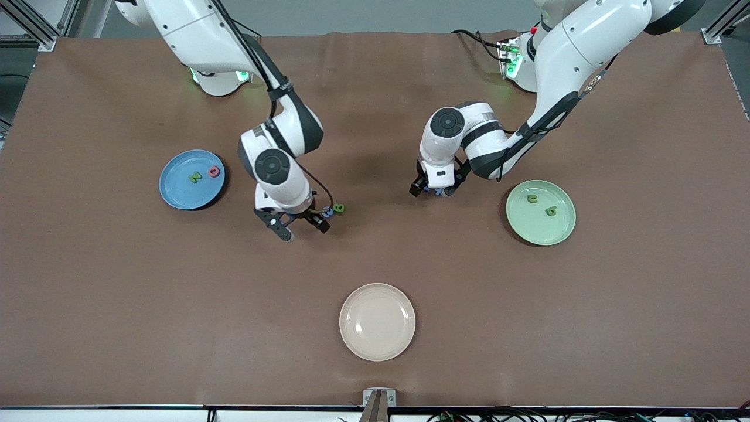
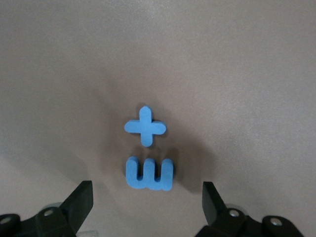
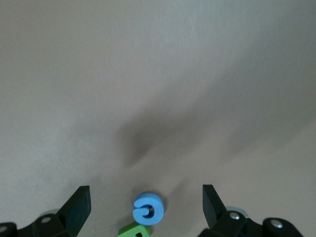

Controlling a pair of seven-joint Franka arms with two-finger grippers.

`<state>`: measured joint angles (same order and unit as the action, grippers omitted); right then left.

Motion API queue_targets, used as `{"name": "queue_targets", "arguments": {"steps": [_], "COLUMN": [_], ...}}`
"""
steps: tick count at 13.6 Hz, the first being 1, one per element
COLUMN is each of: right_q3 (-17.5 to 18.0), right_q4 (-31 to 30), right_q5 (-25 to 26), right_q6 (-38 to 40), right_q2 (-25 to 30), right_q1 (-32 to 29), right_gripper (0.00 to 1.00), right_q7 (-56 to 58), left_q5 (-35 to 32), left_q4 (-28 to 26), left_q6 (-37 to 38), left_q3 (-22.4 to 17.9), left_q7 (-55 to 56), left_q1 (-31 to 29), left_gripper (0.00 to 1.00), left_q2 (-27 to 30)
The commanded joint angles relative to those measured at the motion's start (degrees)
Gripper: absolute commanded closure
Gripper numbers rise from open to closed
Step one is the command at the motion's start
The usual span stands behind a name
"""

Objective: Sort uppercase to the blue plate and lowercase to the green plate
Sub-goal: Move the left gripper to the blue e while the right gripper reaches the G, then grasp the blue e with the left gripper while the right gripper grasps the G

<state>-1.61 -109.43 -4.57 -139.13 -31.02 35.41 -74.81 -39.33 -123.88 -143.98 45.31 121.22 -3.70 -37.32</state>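
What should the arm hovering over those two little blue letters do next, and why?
Probably lower the left pincer straight down and close on the blue m. Its fingers stand open to either side of that letter, which lies flat on the table with the blue t just beside it, apart. Both are lowercase and belong on the green plate, where two green letters already lie.

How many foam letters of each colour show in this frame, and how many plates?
Green letters: 4, N, B, u, b
Blue letters: 3, t, m, G
Pink-red letters: 1, Q
Plates: 3, blue plate, green plate, cream plate
Total: 11
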Motion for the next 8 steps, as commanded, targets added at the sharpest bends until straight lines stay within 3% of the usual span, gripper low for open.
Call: {"name": "queue_targets", "arguments": {"steps": [1, 6, 8], "right_q3": [-0.9, -1.0, -1.1], "right_q4": [-0.3, -0.3, -0.3], "right_q5": [-0.1, 0.6, 0.8], "right_q6": [-0.9, -1.2, -1.2], "right_q2": [-0.8, -2.7, -2.8], "right_q1": [1.9, 3.5, 3.6], "right_gripper": [0.01, 0.04, 0.06], "right_q7": [-3.3, -4.0, -4.0], "left_q5": [-1.9, -2.9, -2.9], "left_q4": [0.5, 0.5, 0.5], "left_q6": [-1.0, -1.1, -1.1], "left_q3": [-1.2, -1.6, -1.6], "left_q7": [0.8, 0.8, 0.8], "left_q1": [0.5, 0.6, 0.6], "left_gripper": [0.06, 0.13, 0.21], "left_q2": [-0.6, -0.6, -0.6]}}
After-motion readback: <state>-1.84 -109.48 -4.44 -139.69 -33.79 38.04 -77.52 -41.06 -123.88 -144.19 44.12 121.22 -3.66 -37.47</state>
